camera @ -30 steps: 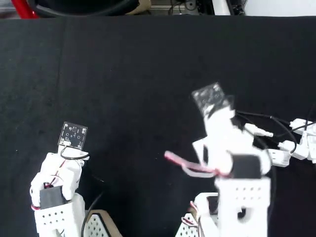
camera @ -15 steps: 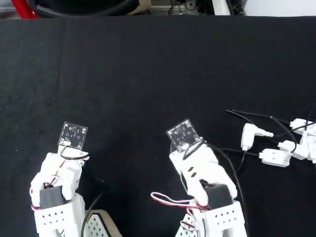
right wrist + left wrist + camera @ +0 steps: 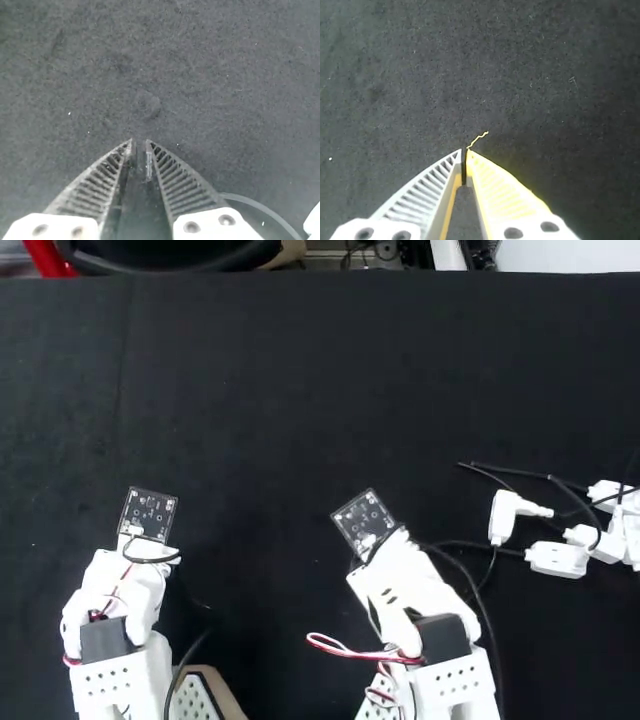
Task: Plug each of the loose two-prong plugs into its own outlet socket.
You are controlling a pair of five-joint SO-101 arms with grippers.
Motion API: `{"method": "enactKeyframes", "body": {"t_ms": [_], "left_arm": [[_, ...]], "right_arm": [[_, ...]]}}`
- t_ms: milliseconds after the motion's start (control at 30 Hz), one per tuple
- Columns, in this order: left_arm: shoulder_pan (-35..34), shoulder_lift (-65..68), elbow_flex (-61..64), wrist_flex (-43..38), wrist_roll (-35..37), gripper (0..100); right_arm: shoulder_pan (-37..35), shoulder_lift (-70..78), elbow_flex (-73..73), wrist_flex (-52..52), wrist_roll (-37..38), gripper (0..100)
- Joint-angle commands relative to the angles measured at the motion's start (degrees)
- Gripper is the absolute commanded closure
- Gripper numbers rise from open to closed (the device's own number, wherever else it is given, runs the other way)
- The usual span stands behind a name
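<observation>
Two arms sit folded low at the near edge of the black desk, the left arm well apart from the right arm, with a pale perforated piece between their bases. The left fingers are pressed together on nothing. The right fingers are all but closed, a thin slit at the tips, and also empty.

Farther out to the right lie the loose white plugs and sockets: an angled plug, a flat socket near it, and a cluster at the desk's edge, where I cannot tell plug from socket. Thin black cords loop among them, and one runs close beside the right arm. That is the likely trouble: lifting one plug could drag its neighbours by the crossed cords, or a cord could snag the arm. The left arm looks poorly placed to help, since the plugs lie far from it.

Beyond the far edge sit a red object and a dark cable.
</observation>
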Motion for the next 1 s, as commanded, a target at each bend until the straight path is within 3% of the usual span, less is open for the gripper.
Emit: {"method": "enactKeyframes", "body": {"t_ms": [0, 967], "left_arm": [[0.3, -0.3, 1.0, 0.3, 0.5, 97], [0.4, -0.3, 1.0, 0.3, 0.5, 97]], "right_arm": [[-0.2, -4.8, -0.2, 0.4, -0.1, 97.7], [-0.2, -4.8, -0.3, 2.3, -0.1, 97.7]]}}
